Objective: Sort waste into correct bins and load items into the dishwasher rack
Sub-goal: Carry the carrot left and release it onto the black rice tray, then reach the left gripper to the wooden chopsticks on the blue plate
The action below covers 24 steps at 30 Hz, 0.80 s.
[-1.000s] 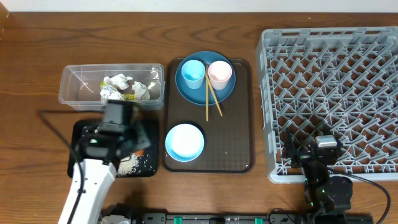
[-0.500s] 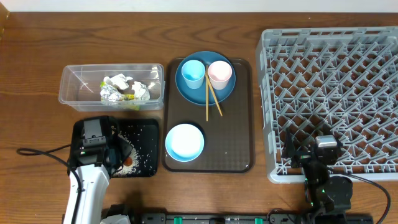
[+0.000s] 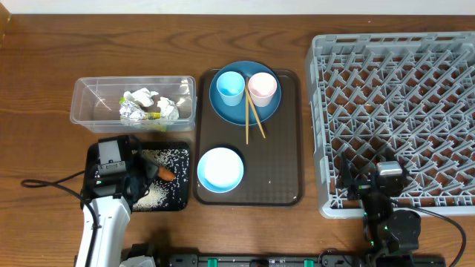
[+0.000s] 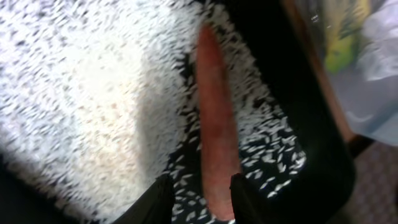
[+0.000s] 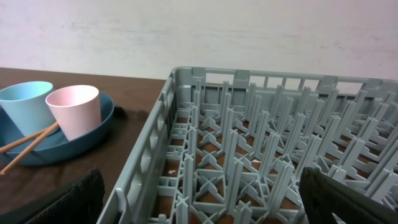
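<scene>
From above, the left gripper (image 3: 147,173) hangs low over the black tray (image 3: 182,185). The small orange carrot (image 3: 165,175) lies just ahead of its tips, on the tray floor among the white rice (image 3: 167,154). Beyond the hand, past the far rim of the tray, stands the clear tub (image 3: 93,104) with the crumpled paper (image 3: 141,96) and the wrapper (image 3: 132,112) inside. In the left wrist view the two dark fingers (image 4: 158,198) stand on either side of the carrot's near end. A strip of tray shows between one finger and the carrot, so the jaws are parted and do not clamp it (the other finger seems to touch it, but I cannot tell for sure). I judge the carrot to be light, stiff and smooth, and it tapers toward the end far from the hand, so it may roll or slide out of a grip. The better hold is across the thicker part close to the fingers, not at the thin tip. The rice around it is loose and cannot be pinched. In the right wrist view the right gripper (image 5: 205,202) is spread wide with nothing between its fingers. The grey rack (image 5: 249,143) is directly ahead of it. Off to the side of this hand sit the blue plate (image 5: 93,134), the pink cup (image 5: 74,109), the light blue cup (image 5: 22,102) and the chopsticks (image 5: 28,144).
</scene>
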Motion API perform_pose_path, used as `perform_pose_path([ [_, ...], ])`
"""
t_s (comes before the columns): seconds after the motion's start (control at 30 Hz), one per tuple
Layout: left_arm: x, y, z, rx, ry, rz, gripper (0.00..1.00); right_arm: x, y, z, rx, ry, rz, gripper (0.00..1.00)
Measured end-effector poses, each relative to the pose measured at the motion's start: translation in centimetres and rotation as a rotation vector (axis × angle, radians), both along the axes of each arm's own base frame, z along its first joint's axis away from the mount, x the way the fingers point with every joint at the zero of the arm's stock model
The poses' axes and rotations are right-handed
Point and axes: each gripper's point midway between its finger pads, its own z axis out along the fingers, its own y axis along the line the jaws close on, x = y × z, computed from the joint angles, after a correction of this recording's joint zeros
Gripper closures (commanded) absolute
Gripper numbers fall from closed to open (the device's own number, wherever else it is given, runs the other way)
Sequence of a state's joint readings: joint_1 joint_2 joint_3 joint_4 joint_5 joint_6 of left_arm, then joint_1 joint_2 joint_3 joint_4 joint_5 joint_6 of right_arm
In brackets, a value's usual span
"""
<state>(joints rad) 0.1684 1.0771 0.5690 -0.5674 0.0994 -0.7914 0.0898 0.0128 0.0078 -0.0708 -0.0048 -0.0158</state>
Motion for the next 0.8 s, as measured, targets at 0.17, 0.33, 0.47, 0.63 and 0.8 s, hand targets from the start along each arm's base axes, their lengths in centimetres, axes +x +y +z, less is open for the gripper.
perform_pose_path([
  [0.17, 1.3, -0.6, 1.0, -0.037, -0.058, -0.018, 0.67, 0.0, 0.0, 0.0, 0.0, 0.0, 0.0, 0.01],
  [0.33, 4.4, -2.1, 6.5, -0.094, -0.231, -0.107, 0.69, 0.0, 0.0, 0.0, 0.0, 0.0, 0.0, 0.01],
  [0.47, 5.5, -3.5, 12.5, -0.092, -0.367, -0.226, 0.69, 0.0, 0.0, 0.0, 0.0, 0.0, 0.0, 0.01],
  [0.63, 4.8, -5.8, 17.0, -0.086, -0.401, -0.365, 0.69, 0.0, 0.0, 0.0, 0.0, 0.0, 0.0, 0.01],
  [0.8, 5.0, -9.1, 19.6, -0.096, -0.427, -0.505, 0.69, 0.0, 0.0, 0.0, 0.0, 0.0, 0.0, 0.01],
])
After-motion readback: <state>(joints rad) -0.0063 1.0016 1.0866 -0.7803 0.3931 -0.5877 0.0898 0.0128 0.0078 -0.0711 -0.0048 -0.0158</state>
